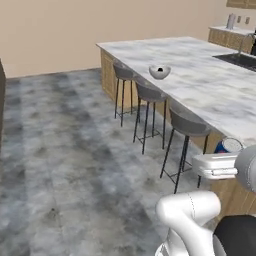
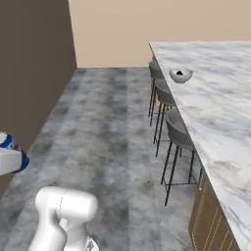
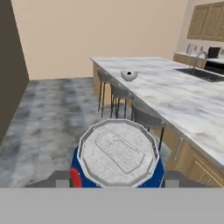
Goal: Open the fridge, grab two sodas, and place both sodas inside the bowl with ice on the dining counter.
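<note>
A blue soda (image 3: 118, 155) with a silver top sits between my gripper's (image 3: 117, 178) two dark fingertips, and the gripper is shut on it. From the left base view the same soda (image 1: 228, 145) pokes out above the white hand, gripper (image 1: 226, 152), close to the near edge of the dining counter (image 1: 200, 87). In the right base view the soda (image 2: 10, 146) and gripper (image 2: 9, 154) sit at the far left edge. The silver-grey bowl (image 1: 159, 71) (image 2: 180, 74) (image 3: 128, 75) stands far ahead near the stool-side edge of the dining counter (image 2: 220, 103) (image 3: 175, 94). The fridge is out of view.
Three grey bar stools (image 1: 189, 125) (image 2: 177, 130) (image 3: 146, 117) line the counter's floor side. A black sink (image 1: 241, 60) (image 3: 202, 74) lies at the counter's far right. A tall dark brown panel (image 2: 34, 73) bounds the left. Grey tiled floor (image 1: 65, 150) runs between.
</note>
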You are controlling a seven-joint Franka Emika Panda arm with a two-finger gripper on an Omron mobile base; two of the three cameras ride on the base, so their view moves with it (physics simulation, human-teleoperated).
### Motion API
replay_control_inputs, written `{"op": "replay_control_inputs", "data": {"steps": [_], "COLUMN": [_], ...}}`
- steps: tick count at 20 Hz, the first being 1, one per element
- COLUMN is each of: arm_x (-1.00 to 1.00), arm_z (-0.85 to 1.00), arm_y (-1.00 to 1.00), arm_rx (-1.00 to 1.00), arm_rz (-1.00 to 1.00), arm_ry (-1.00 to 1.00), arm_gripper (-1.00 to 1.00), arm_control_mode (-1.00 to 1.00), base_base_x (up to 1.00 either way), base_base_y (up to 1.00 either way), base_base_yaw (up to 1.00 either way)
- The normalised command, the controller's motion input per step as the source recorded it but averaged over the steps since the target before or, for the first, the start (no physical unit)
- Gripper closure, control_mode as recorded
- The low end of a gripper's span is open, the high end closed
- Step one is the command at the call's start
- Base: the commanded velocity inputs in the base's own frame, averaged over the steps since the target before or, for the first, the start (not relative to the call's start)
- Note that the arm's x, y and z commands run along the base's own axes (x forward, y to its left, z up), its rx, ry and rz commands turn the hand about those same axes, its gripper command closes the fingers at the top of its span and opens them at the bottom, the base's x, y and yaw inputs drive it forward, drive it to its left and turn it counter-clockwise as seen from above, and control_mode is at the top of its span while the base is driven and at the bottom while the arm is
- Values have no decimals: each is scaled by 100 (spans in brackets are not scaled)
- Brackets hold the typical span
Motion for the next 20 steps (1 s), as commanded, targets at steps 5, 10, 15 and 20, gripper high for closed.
{"op": "replay_control_inputs", "data": {"steps": [5, 10, 15, 20], "arm_x": [0, 0, 0, 0], "arm_z": [0, 0, 0, 0], "arm_y": [0, 0, 0, 0], "arm_rx": [0, 0, 0, 0], "arm_rz": [0, 0, 0, 0], "arm_ry": [0, 0, 0, 0], "arm_gripper": [100, 100, 100, 100], "arm_control_mode": [100, 100, 100, 100], "base_base_x": [100, 100, 100, 100], "base_base_y": [73, 74, 74, 75], "base_base_yaw": [-40, -39, -39, -39]}}
